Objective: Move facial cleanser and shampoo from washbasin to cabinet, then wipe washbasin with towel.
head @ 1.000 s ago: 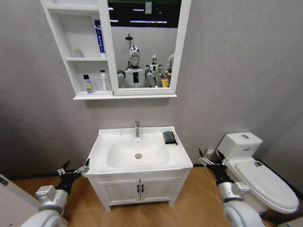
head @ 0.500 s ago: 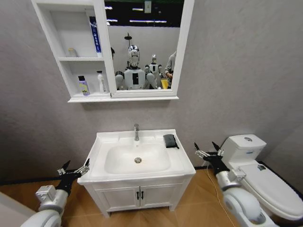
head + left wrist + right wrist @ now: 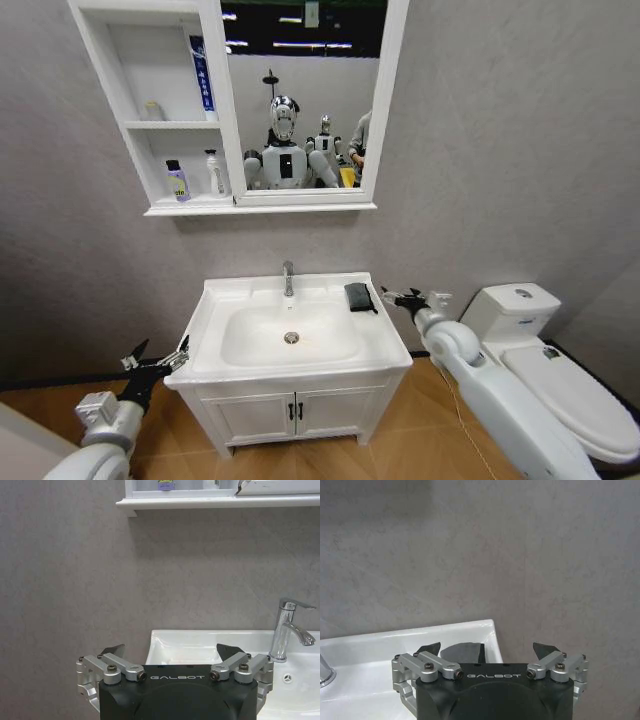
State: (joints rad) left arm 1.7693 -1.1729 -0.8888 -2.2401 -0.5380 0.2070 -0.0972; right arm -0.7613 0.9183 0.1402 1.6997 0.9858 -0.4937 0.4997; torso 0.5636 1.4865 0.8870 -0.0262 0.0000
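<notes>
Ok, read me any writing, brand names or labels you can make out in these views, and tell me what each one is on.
"GALBOT": on the black housing of the left hand.
"GALBOT": on the black housing of the right hand.
Tall blue-and-white tube in the white wall-mounted cabinet: vertical print, too small to read.
Small purple bottle on the lowest shelf: yellow label, unreadable.

The washbasin (image 3: 232,300) sits against the wall below the cabinet (image 3: 218,205), with the faucet (image 3: 288,278) at the middle of its back edge and the drain (image 3: 291,338) in the bowl in front of it. The towel (image 3: 359,296) lies on the washbasin's back right corner, and the right end effector (image 3: 397,298) hangs just to its right, beside the rim, with the toilet (image 3: 540,340) farther right. The left end effector (image 3: 155,360) hangs low off the washbasin's front left corner, and two bottles (image 3: 178,181) stand on the cabinet's lower shelf, left of the mirror (image 3: 300,100).
</notes>
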